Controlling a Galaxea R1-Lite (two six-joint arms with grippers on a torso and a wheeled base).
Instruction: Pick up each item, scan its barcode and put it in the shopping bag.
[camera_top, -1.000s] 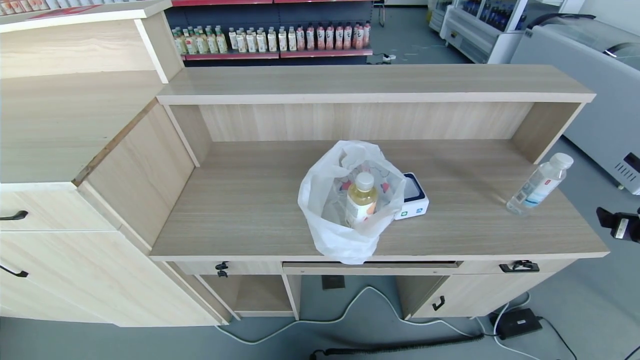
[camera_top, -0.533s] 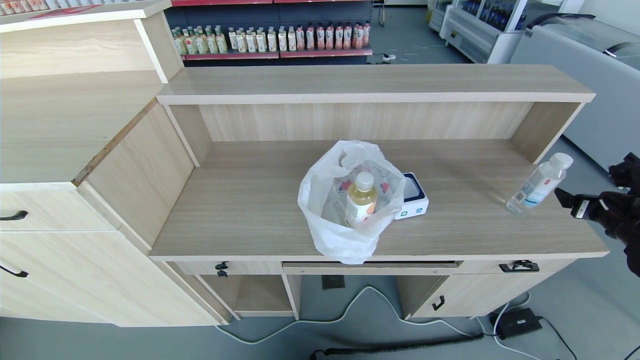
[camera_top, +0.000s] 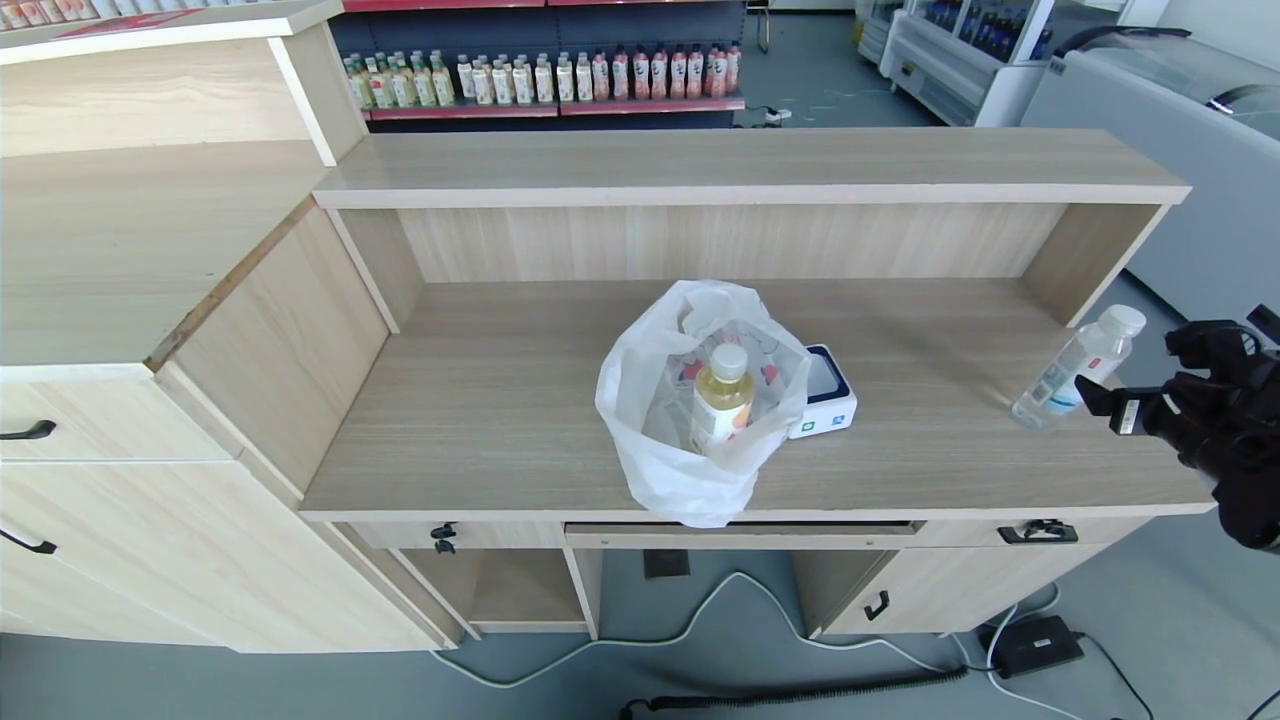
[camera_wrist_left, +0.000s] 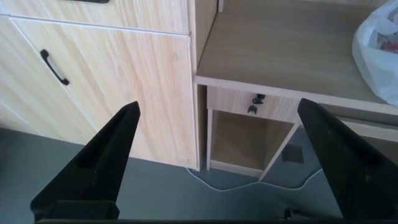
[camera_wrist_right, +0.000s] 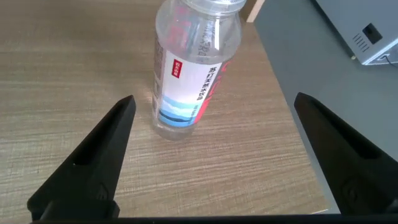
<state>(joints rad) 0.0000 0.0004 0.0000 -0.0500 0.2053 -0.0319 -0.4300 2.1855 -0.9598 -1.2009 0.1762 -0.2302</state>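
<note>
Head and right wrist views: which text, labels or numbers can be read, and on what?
None can be read.
Clear bottle: red patch and print on its label, too blurred.
Drink bottle in the shopping bag: label too small.
Scanner: two small coloured marks, unreadable.
Shelf bottles: labels too small.

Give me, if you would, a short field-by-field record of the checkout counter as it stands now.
counter: wooden, with a raised back shelf
shopping bag: white plastic, open, mid-counter
tea bottle: upright inside the shopping bag
scanner: white box on the counter, at the bag's right side
water bottle: clear, upright, near the counter's right end, outside the bag
right gripper: open, facing the water bottle, not gripping it
left gripper: open, empty, near the counter's left front corner
left to do: water bottle not yet bagged
</note>
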